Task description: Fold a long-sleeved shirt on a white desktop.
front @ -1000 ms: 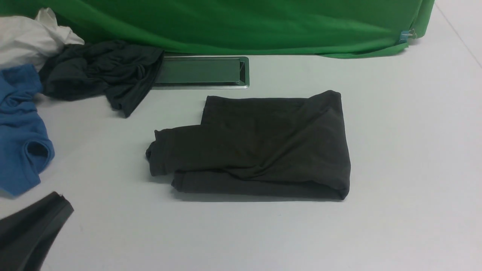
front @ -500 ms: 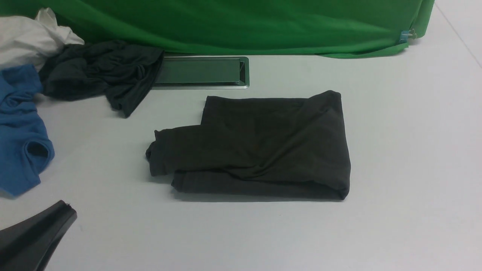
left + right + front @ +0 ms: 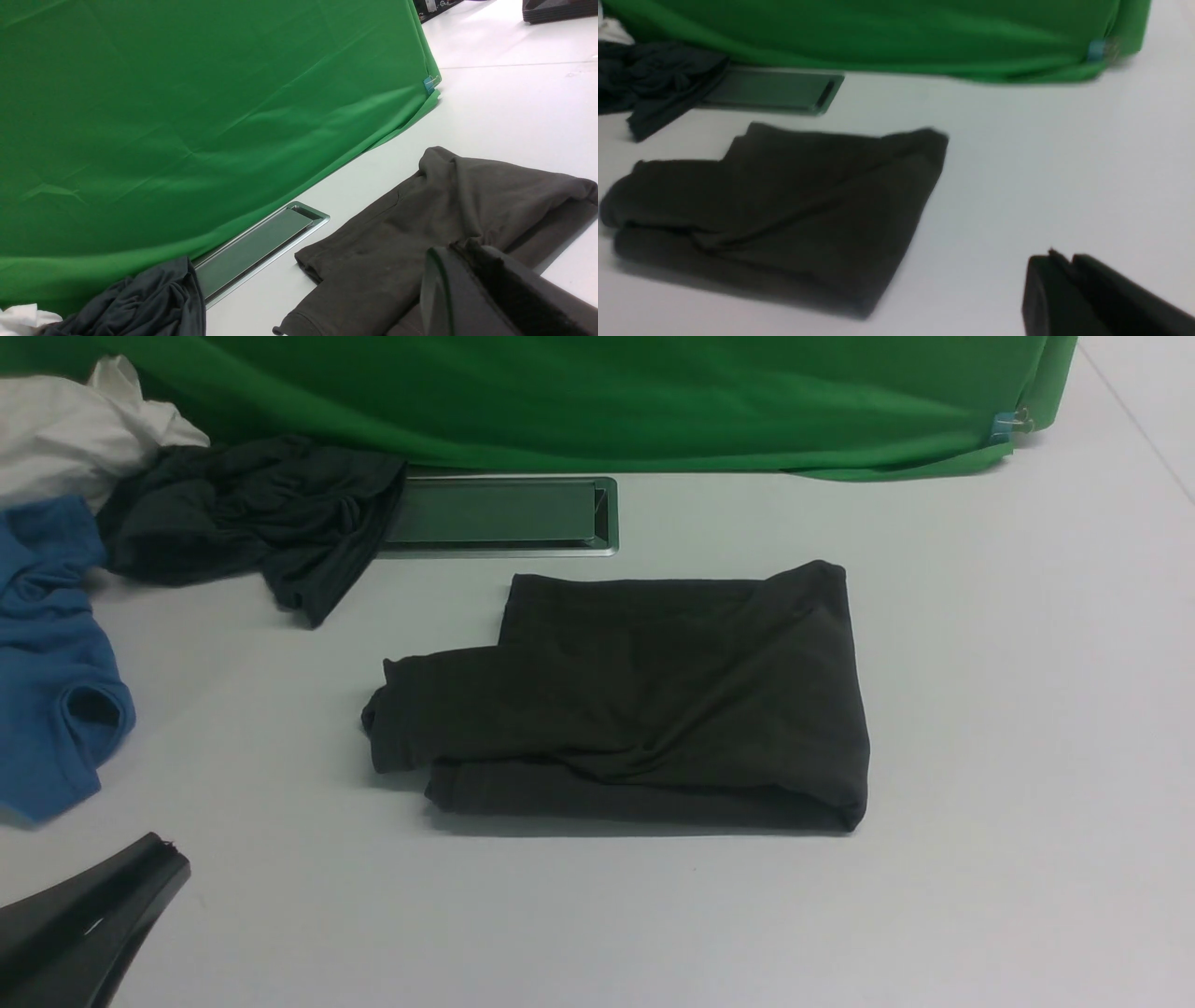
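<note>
Left pincer has dropped lower, closed; right pincer closed; folded long-sleeved shirt shows no label.

White desktop — folded long-sleeved shirt on it.

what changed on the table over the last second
Both grippers moved: the left one dropped lower in the front view's near left corner, then settled, jaws shut and holding nothing. The folded dark shirt, the blue shirt, the dark grey garment and the cable hatch lie as before.
</note>
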`<action>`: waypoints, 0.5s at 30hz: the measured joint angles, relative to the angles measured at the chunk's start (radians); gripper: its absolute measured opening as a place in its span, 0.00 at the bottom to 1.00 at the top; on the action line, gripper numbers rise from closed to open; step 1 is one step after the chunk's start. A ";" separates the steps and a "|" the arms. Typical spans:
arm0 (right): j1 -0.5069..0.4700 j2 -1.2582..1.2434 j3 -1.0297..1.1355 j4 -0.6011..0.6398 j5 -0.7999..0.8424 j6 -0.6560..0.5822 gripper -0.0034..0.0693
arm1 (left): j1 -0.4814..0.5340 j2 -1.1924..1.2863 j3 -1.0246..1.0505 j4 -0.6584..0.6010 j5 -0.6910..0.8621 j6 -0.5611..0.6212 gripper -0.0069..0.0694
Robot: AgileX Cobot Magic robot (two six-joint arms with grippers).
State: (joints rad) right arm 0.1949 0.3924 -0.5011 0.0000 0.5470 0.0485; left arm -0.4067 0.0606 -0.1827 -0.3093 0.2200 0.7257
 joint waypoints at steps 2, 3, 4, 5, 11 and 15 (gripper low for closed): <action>-0.013 -0.026 0.042 0.000 -0.055 -0.024 0.08 | 0.000 0.000 0.000 0.000 0.000 0.000 0.11; -0.028 -0.060 0.103 0.000 -0.112 -0.037 0.07 | 0.000 0.000 0.000 0.000 0.000 0.000 0.11; -0.039 -0.086 0.151 0.000 -0.160 -0.049 0.07 | 0.000 0.000 0.000 0.000 0.000 0.000 0.11; -0.052 -0.120 0.211 0.000 -0.227 -0.049 0.07 | 0.000 0.000 0.000 0.000 0.000 0.000 0.11; -0.105 -0.269 0.440 0.000 -0.376 -0.057 0.07 | 0.000 0.000 0.000 0.001 0.000 0.000 0.11; -0.138 -0.357 0.506 0.000 -0.378 -0.049 0.07 | 0.000 0.000 0.000 0.003 0.000 0.000 0.11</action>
State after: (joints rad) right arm 0.0569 0.0356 0.0047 0.0000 0.1689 0.0000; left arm -0.4067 0.0606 -0.1827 -0.3059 0.2200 0.7257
